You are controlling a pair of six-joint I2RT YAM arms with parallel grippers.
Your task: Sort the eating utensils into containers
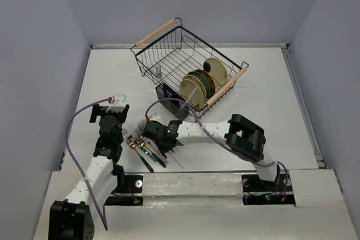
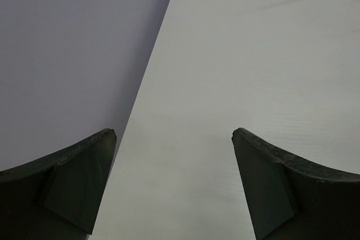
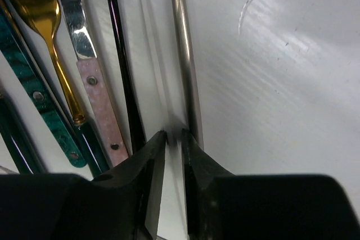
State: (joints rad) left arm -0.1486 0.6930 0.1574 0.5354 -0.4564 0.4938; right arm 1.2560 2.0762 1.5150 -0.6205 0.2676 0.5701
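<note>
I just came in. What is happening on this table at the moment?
Two robot arms are sorting utensils. The right fingers are down at the pile of utensils near the arms. They are closed to a narrow gap on what looks like a thin, straight stick, not yet lifted. The left fingers hang open over bare table, holding nothing. The small black caddy stands farther back, beside the wire basket that holds plates.
</note>
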